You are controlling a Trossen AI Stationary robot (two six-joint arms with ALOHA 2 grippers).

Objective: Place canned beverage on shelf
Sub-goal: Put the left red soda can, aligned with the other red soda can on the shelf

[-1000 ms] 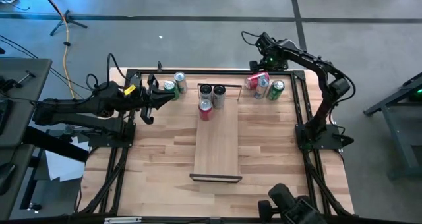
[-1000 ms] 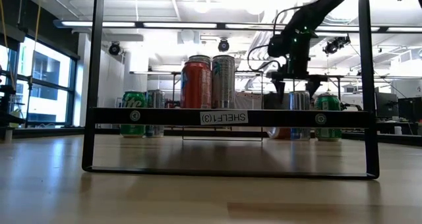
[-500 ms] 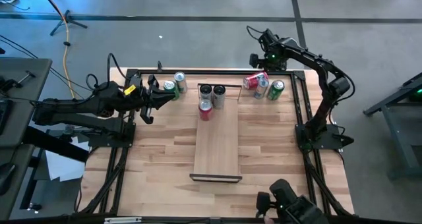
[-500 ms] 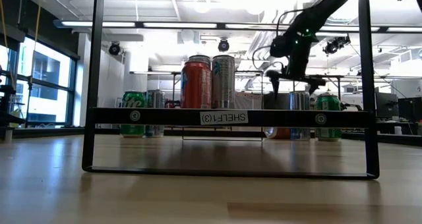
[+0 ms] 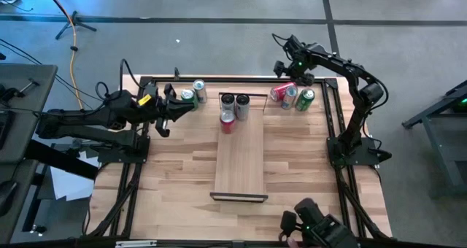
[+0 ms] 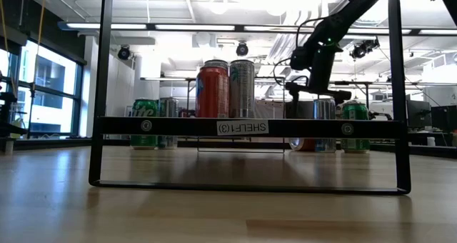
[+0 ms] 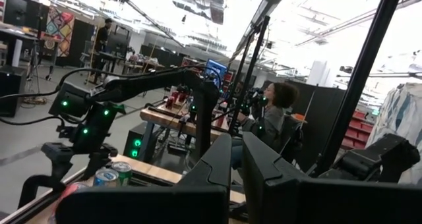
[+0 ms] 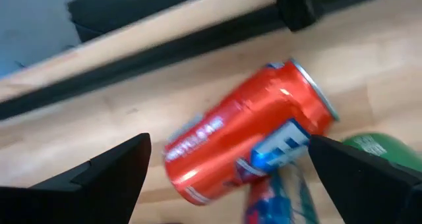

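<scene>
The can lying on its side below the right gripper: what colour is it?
Red, with a blue-and-white label patch; the right wrist view shows the tipped metal can best.

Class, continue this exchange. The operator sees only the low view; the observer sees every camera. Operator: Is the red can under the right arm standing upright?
Observer: No. The red can lies on its side on the table, right of the shelf.
Operator: Is the right claw ready?
Observer: The right claw is open, with that can showing between its fingers.
Operator: And the left claw?
Observer: The left claw is shut, beside the green can at back left.
</scene>
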